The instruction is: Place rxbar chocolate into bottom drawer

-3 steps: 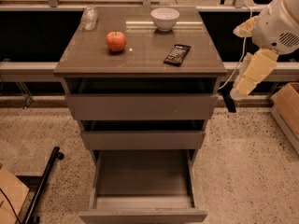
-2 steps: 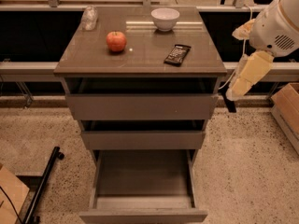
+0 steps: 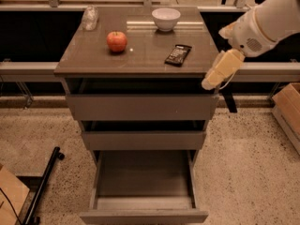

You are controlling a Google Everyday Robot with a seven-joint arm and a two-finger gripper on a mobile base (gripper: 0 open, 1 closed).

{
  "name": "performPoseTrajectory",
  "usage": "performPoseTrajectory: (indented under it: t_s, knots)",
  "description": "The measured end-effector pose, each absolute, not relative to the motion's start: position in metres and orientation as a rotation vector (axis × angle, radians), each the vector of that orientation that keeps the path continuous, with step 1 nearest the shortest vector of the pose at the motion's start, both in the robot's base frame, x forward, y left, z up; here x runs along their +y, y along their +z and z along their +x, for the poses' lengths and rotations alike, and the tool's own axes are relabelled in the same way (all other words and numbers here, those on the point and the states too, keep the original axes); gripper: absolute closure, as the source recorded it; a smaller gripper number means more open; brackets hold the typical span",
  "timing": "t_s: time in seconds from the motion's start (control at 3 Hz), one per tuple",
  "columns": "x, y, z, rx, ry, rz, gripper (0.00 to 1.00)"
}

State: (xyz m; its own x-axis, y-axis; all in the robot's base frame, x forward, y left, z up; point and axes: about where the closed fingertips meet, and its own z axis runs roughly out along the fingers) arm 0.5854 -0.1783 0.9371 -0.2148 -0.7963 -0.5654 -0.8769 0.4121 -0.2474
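Note:
The rxbar chocolate (image 3: 178, 54), a flat bar in a black wrapper, lies on the cabinet top (image 3: 140, 55) right of centre. The bottom drawer (image 3: 143, 216) is pulled out toward me, and its inside shows nothing in it. The two shallower drawers above it are slightly open. My gripper (image 3: 221, 52) hangs at the cabinet's right front corner, above the top's edge and to the right of the bar, at the end of the cream and white arm (image 3: 222, 69). It holds nothing that I can see.
A red apple (image 3: 116, 41), a white bowl (image 3: 166, 18) and a clear plastic item (image 3: 90, 17) stand on the cabinet top. A cardboard box (image 3: 288, 109) is on the floor at right. A black pole (image 3: 44, 184) and another cardboard piece (image 3: 9, 196) lie at lower left.
The arm has swung left toward the cabinet's right front corner. The bar, apple, bowl and drawers have not moved.

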Motion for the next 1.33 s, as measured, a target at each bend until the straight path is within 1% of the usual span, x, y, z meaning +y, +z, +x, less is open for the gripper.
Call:
performPoseTrajectory:
  t_s: [0.33, 0.67, 1.33]
  knots:
    - [-0.156, 0.913, 0.65, 2.0, 0.243, -1.368, 0.0]
    - [-0.145, 0.894, 0.701, 1.972, 0.314, -1.325, 0.0]
    - [-0.144, 0.884, 0.719, 1.967, 0.319, -1.237, 0.0]
